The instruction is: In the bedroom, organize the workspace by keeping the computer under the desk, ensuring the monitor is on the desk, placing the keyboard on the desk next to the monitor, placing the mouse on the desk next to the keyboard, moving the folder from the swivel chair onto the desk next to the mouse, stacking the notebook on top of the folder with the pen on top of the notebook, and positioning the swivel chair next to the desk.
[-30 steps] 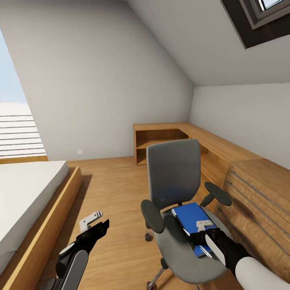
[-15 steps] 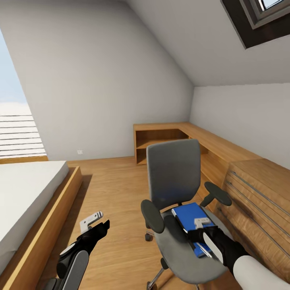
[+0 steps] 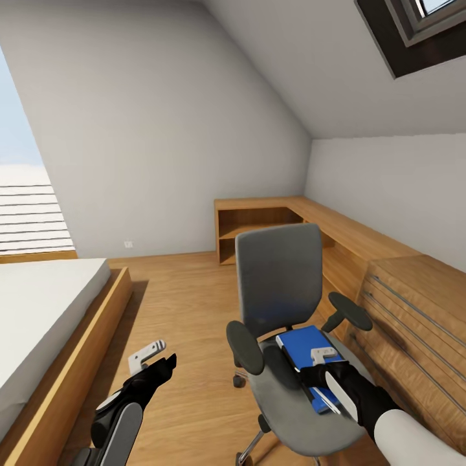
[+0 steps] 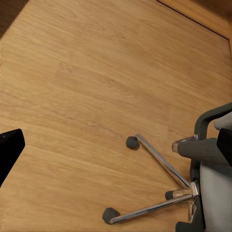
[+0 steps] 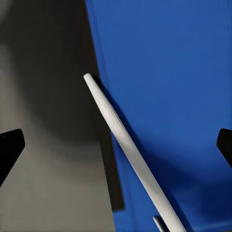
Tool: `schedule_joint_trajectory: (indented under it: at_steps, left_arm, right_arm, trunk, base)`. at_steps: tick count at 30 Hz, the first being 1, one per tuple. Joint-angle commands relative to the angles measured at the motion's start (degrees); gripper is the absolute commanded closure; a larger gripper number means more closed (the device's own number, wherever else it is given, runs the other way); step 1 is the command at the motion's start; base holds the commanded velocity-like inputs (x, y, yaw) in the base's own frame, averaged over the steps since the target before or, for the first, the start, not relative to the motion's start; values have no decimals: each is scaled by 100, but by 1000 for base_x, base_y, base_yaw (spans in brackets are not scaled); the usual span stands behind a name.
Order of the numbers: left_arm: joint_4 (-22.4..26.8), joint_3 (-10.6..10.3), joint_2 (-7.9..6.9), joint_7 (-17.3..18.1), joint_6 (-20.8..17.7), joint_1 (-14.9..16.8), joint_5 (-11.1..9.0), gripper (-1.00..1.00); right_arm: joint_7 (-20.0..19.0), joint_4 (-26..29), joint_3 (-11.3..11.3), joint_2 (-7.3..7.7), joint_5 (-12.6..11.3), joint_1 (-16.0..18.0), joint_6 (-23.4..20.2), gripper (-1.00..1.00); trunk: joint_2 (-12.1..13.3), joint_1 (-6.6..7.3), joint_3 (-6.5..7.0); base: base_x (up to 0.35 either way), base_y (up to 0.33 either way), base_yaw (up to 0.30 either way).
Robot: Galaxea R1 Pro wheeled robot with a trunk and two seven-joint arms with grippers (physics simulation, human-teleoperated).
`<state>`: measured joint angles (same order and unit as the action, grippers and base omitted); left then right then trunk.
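The grey swivel chair (image 3: 278, 278) stands mid-room, its wheeled base (image 4: 159, 164) showing in the left wrist view. On its seat lies a blue notebook (image 3: 301, 343) over a thin black folder (image 5: 108, 179), with a white pen (image 5: 125, 145) lying on the blue cover. My right gripper (image 3: 316, 378) hangs open just above the notebook, its dark fingertips wide apart on either side of the pen (image 5: 116, 145). My left gripper (image 3: 165, 362) is open and holds nothing, over bare floor left of the chair.
A wooden desk (image 3: 336, 226) runs along the right wall into the far corner, with a drawer unit (image 3: 414, 310) close to the chair's right. A bed (image 3: 45, 310) on a wooden frame fills the left side. Wood floor lies between.
My right gripper has crept a little forward over the blue notebook, toward the chair's back. The left arm and the chair have stayed still.
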<state>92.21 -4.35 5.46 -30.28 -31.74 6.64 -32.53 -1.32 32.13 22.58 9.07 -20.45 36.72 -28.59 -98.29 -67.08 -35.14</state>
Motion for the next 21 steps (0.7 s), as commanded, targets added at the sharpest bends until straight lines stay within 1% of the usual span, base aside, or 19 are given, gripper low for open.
schedule_joint_trajectory:
  at_steps: [1, 21]
  left_arm:
    - [8, -5, 0, -57, -8, 4, -60, -100]
    - [8, -5, -1, -57, -8, 4, -60, -100]
  right_arm:
    - [-9, 9, 27, 7, 6, 6, -24, -100]
    - [0, -15, 22, 7, 6, 7, -99, -100]
  trunk:
    - [-3, 0, -6]
    - [-3, 0, -6]
  base:
    - [0, 0, 0]
    - [0, 0, 0]
